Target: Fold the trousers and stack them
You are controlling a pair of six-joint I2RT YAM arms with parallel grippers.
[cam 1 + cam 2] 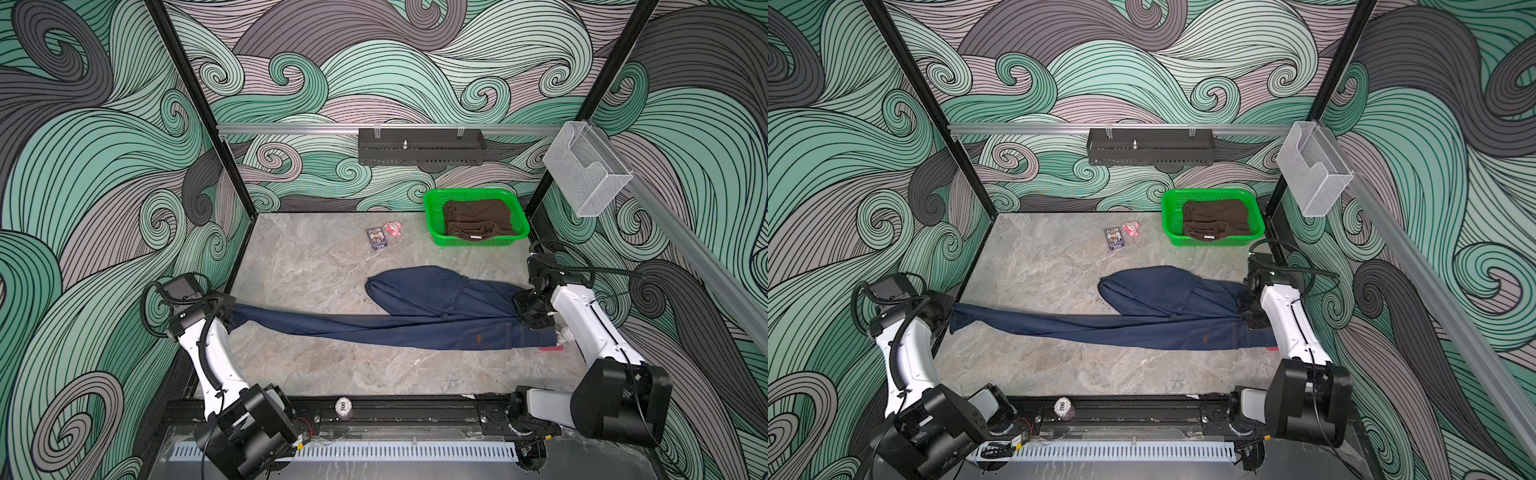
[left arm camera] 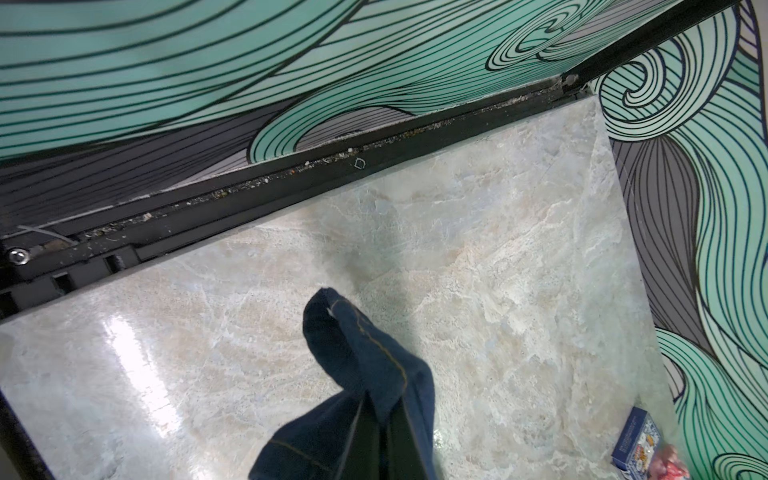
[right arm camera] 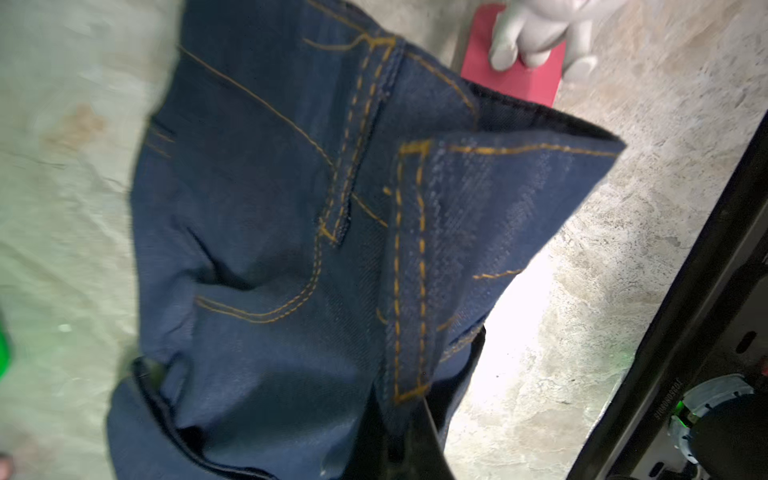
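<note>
Marble-look tabletop (image 1: pixel 311 270) took up the cell floor. Dark navy jeans (image 1: pixel 415 328) lay across its near half in both top views. One leg was pulled out long toward the left wall, and the other was folded back in a rounded hump toward mid-table, w/ the brown waistband patch facing up near the right end.

L gripper (image 1: pixel 227 316) was clamped on the hem of the long leg, and the wrist cam showed the cuff (image 2: pixel 353 332) sticking out past the closed fingers. R gripper (image 1: pixel 530 313) was closed on the waistband end, w/ denim bunched and raised off the table in the wrist view (image 3: pixel 270 208).

Green basket (image 1: pixel 432 203) sat in the far right corner w/ a brown garment (image 1: pixel 478 220) inside, well apart from the jeans. Card box (image 1: pixel 377 238) and pink toy (image 1: pixel 392 228) sat just beside each other near the back wall. White figurine (image 3: pixel 540 33) stood on a red card (image 3: pixel 515 79) just beside the waistband. Poker chip (image 1: pixel 343 406) sat on the front rail.
</note>
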